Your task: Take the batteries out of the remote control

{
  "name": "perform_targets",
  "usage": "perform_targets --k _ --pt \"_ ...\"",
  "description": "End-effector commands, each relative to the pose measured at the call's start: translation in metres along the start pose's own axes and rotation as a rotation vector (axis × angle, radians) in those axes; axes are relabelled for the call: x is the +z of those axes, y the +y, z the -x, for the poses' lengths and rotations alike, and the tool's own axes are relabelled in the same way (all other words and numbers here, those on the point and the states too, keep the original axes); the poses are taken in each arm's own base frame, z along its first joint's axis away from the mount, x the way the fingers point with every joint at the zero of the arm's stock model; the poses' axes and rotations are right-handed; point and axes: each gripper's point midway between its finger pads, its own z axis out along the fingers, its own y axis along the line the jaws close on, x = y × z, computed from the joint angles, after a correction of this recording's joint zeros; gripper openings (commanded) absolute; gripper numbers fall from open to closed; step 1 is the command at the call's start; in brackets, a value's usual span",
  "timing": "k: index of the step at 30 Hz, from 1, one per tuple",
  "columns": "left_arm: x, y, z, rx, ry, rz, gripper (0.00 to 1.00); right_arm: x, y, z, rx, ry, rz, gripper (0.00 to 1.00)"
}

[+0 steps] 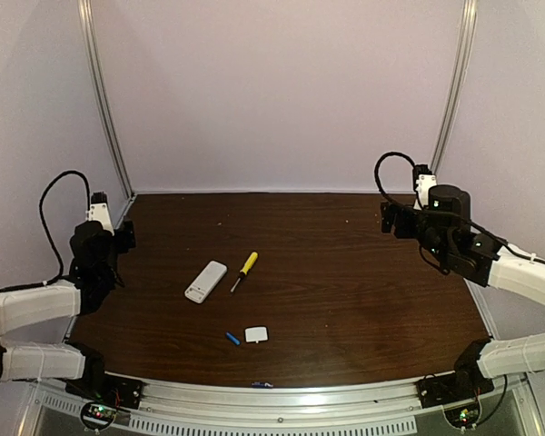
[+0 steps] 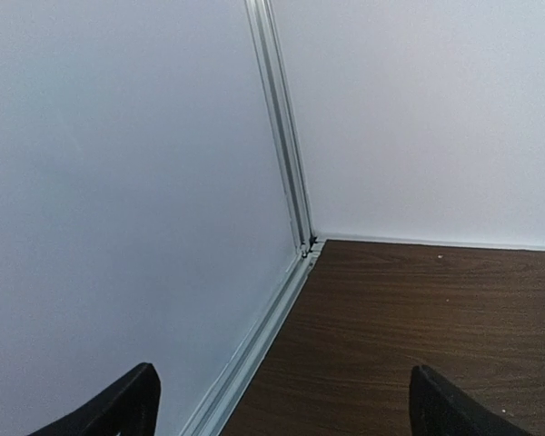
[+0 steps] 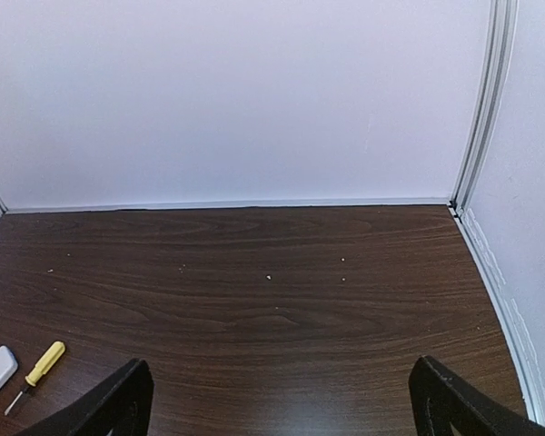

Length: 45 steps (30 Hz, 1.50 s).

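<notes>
On the bench (image 1: pixel 363 300), the remote control (image 1: pixel 206 281) lay diagonally, nearer my left end effector (image 2: pixel 282 380), to its right; it and the right end effector (image 3: pixel 282 374) gaped wide, empty.

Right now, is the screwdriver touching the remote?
No, in the top view the screwdriver lies just right of the remote control, with a clear gap between them.

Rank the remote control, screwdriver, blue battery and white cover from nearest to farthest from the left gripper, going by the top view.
From the left gripper:
1. remote control, left of centre.
2. screwdriver, just right of the remote control.
3. blue battery, toward the near edge.
4. white cover, just right of the blue battery.
</notes>
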Motion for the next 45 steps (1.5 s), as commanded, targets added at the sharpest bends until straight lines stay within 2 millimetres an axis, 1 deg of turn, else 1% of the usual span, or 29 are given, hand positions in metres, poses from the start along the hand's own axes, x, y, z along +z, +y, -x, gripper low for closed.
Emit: perform_targets --k 1,4,8,10,12,16,18,21,24,26,28,32,35,37,42,45 --pt "0.015 0.001 -0.013 0.048 -0.029 0.002 0.98 0.009 -0.006 -0.001 -0.026 -0.032 -0.004 1.0" --pt "0.025 0.0 -0.028 0.058 -0.025 -0.004 0.97 0.014 -0.029 -0.002 -0.015 -0.05 -0.082 1.0" --pt "0.031 -0.008 -0.036 0.077 -0.049 -0.034 0.97 0.018 -0.064 -0.01 -0.006 -0.096 -0.2 1.0" --pt "0.034 -0.013 -0.041 0.067 -0.051 -0.069 0.97 0.017 -0.077 -0.016 -0.007 -0.144 -0.234 1.0" --pt "0.039 -0.013 -0.047 0.05 -0.043 -0.08 0.97 0.018 -0.088 -0.026 -0.004 -0.173 -0.256 1.0" --pt "0.049 -0.015 -0.062 0.035 -0.013 -0.104 0.97 0.033 -0.106 -0.046 -0.04 -0.125 -0.29 1.0" --pt "0.051 -0.019 -0.062 0.038 -0.007 -0.122 0.97 0.04 -0.11 -0.054 -0.052 -0.102 -0.288 1.0" --pt "0.055 -0.018 -0.066 0.028 0.002 -0.165 0.97 0.046 -0.111 -0.056 -0.069 -0.092 -0.268 1.0" --pt "0.054 -0.014 -0.074 -0.026 0.014 -0.186 0.96 0.043 -0.113 -0.056 -0.098 -0.13 -0.265 1.0" --pt "0.051 -0.014 -0.072 -0.024 -0.022 -0.195 0.95 0.041 -0.116 -0.058 -0.115 -0.151 -0.268 1.0" --pt "0.051 -0.014 -0.074 -0.027 -0.007 -0.195 0.96 0.04 -0.12 -0.061 -0.123 -0.169 -0.267 1.0" --pt "0.051 -0.014 -0.072 -0.027 -0.017 -0.193 0.97 0.041 -0.124 -0.069 -0.116 -0.193 -0.248 1.0" --pt "0.051 -0.005 -0.073 -0.044 -0.014 -0.146 0.97 0.044 -0.13 -0.077 -0.126 -0.198 -0.264 1.0" --pt "0.051 -0.005 -0.073 -0.045 -0.013 -0.144 0.97 0.044 -0.132 -0.077 -0.129 -0.206 -0.266 1.0" --pt "0.051 -0.007 -0.073 -0.043 -0.014 -0.154 0.97 0.046 -0.132 -0.075 -0.149 -0.22 -0.243 1.0" --pt "0.051 -0.016 -0.072 -0.022 -0.018 -0.207 0.98 0.046 -0.136 -0.079 -0.148 -0.25 -0.245 1.0"
